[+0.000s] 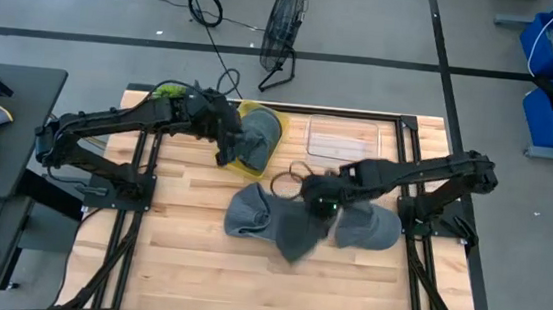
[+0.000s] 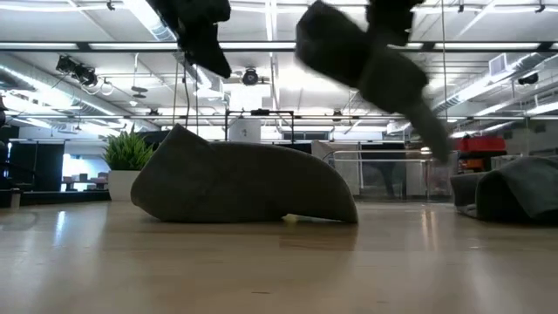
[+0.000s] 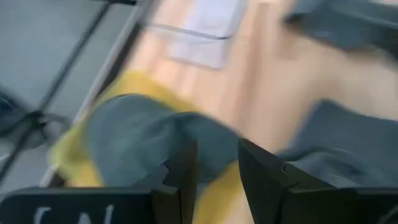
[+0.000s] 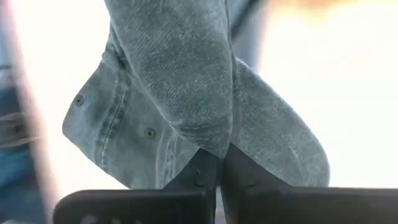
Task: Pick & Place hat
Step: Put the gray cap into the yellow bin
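Several grey denim hats are in view. One hat (image 1: 258, 138) lies in a yellow bin (image 1: 277, 123) at the table's far side. My left gripper (image 3: 216, 169) hovers open just above that hat (image 3: 137, 137), with nothing between its fingers. My right gripper (image 1: 319, 201) is over the table's middle, shut on another grey hat (image 1: 296, 235), which shows lifted in the low view (image 2: 366, 61). Two more hats rest on the wood: one (image 1: 249, 213) to the left of the held hat and one (image 1: 370, 228) to its right. My right gripper pinches a bunched fold of the grey hat's cloth (image 4: 205, 134) between its two fingers (image 4: 202, 171); several layers seem gathered there. The hat is lifted clear of the table and hangs slack, tilted, with one end (image 2: 436, 139) trailing lower than the rest.
A clear plastic lid or tray (image 1: 343, 139) lies at the far edge, right of the bin. A dark cable loop hangs from my right gripper near the middle. The near half of the table (image 1: 245, 283) is bare wood. A fan (image 1: 282, 35) stands on the floor beyond.
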Robot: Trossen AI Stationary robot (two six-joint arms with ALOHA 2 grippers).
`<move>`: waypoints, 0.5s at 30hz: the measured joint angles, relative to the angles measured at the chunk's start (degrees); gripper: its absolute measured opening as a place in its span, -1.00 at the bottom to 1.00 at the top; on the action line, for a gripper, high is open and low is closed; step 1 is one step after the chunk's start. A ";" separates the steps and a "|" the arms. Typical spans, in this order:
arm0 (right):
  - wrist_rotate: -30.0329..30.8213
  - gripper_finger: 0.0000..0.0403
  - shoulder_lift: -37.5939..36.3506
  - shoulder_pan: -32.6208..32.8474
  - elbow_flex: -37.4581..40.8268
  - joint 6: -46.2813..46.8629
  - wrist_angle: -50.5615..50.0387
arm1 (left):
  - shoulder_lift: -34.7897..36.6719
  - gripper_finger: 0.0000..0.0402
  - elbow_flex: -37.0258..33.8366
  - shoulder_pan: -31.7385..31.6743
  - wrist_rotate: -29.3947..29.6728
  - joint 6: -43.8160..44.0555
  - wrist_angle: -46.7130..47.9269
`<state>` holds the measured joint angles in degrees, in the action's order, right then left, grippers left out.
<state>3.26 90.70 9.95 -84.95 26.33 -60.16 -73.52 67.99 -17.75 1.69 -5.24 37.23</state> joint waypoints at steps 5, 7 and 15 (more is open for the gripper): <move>15.88 -0.97 0.01 -2.91 -1.55 -16.38 -0.85 | 0.00 -0.42 0.00 4.33 -3.01 -2.78 -1.47; 16.53 -0.97 0.39 -4.67 -1.55 -21.36 0.37 | 0.00 -0.42 0.00 6.09 -3.03 -3.78 -2.07; 16.08 -0.97 4.14 -10.92 -1.55 -26.41 7.44 | 0.00 -0.42 0.00 12.27 -2.99 -5.77 -9.58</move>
<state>19.34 94.83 -0.97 -86.50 -0.08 -52.72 -73.52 67.99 -5.48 -1.30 -11.02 27.66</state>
